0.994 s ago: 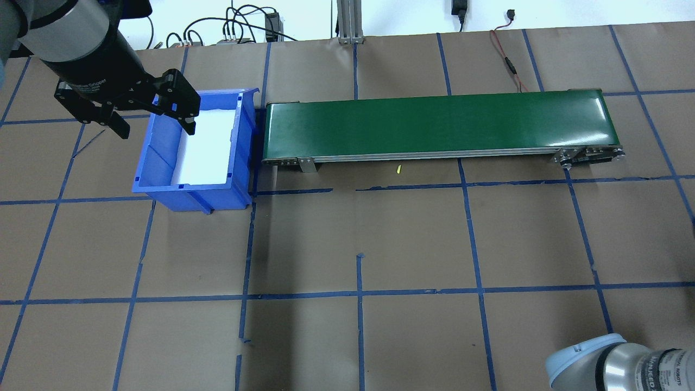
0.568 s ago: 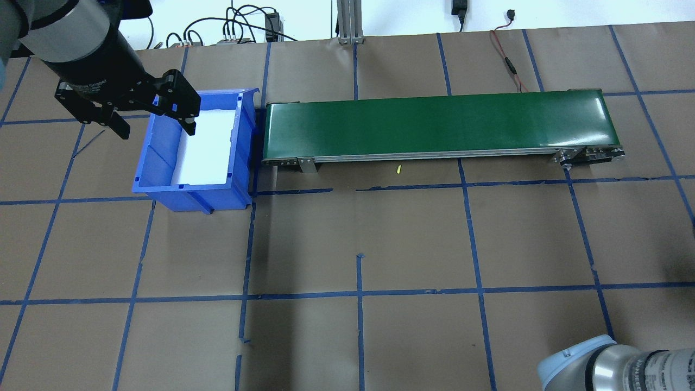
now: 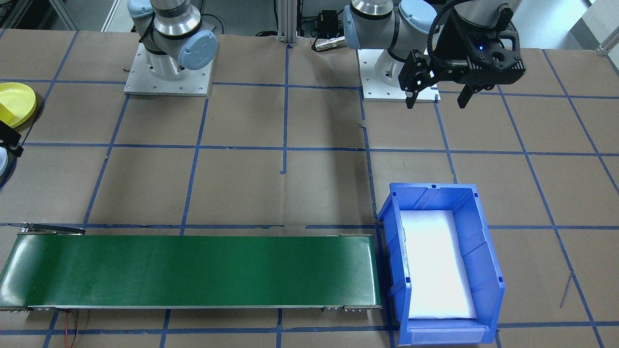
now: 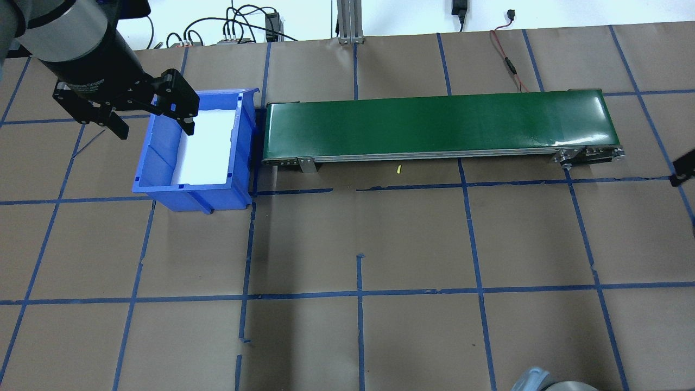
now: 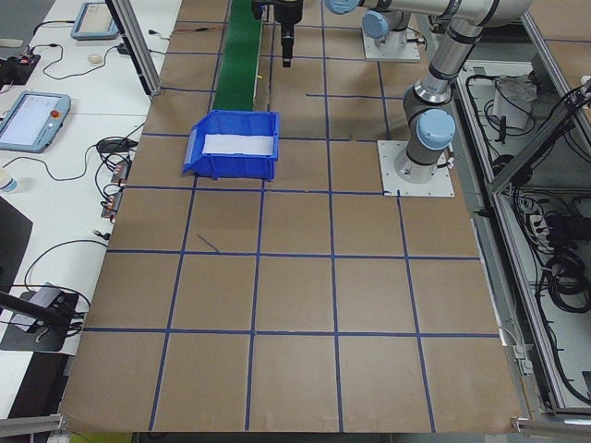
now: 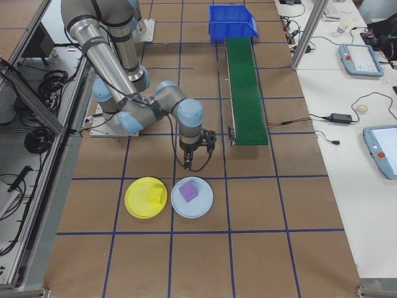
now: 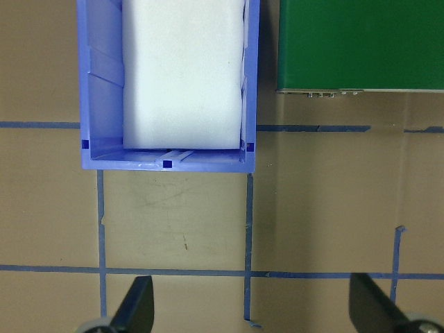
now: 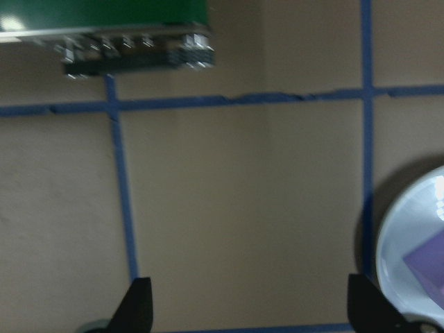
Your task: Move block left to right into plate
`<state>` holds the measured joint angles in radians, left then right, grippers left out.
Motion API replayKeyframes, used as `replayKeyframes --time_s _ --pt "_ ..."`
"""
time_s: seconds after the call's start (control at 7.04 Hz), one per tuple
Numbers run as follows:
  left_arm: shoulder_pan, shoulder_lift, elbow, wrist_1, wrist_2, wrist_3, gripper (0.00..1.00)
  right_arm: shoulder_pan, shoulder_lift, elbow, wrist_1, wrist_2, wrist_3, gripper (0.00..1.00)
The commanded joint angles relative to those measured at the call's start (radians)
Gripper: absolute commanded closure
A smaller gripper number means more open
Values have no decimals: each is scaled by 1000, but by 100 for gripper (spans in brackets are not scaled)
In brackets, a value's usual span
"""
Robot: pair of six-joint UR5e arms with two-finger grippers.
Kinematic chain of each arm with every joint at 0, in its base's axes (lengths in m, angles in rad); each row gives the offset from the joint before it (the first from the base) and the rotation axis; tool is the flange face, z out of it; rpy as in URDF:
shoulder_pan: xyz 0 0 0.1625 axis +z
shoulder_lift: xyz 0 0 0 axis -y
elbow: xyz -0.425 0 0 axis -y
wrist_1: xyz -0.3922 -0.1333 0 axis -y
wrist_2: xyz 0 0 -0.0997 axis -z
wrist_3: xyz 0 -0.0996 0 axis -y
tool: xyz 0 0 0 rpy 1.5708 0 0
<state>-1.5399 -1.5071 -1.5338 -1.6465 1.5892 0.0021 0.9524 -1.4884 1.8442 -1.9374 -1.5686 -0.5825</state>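
Left claw (image 4: 147,124) first: we see it hanging above the table (image 4: 358,239), jaws spread wide with nothing between them, its fingers straddling the far-left corner of the blue bin (image 4: 195,146) in the overhead view. From across the table it hovers well back from that bin, near its own base plate. Its wrist camera looks straight down on the bin's white foam liner (image 7: 182,73), with both fingertips at the bottom edge, far apart, over bare brown paper.

Over to the right claw (image 6: 197,162). We find it in the right-side view pointing down, just beyond the two plates and near the end of the green conveyor (image 6: 244,87). Its wrist camera shows two dark fingertips (image 8: 137,305) at the lower corners, set wide with only table between them, so it is open and empty too. That picture is somewhat blurred.

And the block: we spot a purple block (image 6: 188,192) lying inside the pale blue plate (image 6: 201,207), and that plate's rim and a purple patch creep into the right wrist view's lower right corner. Just beside it sits a yellow plate (image 6: 135,200) with a yellow block (image 6: 154,195) in it. The conveyor belt carries nothing, and one end sits close to the bin.
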Motion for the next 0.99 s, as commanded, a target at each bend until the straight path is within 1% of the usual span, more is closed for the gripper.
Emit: replayKeyframes --time_s 0.0,0.14,0.28,0.43,0.57,0.71,0.85 --pt "6 1 24 -30 0 -1 0 306 -16 -58 18 15 332 0" --pt "29 -1 26 -38 -2 -4 0 424 -30 -81 97 21 437 0" --pt "35 -1 26 -64 0 -4 0 530 -45 -103 122 79 614 0" --pt "32 -1 26 -62 2 -4 0 634 -56 -108 127 73 712 0" --pt "29 2 21 -64 9 -4 0 710 -84 -114 156 65 719 0" --pt "24 5 12 -59 15 -5 0 706 -119 -134 225 65 716 0" --pt "26 5 15 -59 15 -4 0 703 -122 -140 286 52 699 0"
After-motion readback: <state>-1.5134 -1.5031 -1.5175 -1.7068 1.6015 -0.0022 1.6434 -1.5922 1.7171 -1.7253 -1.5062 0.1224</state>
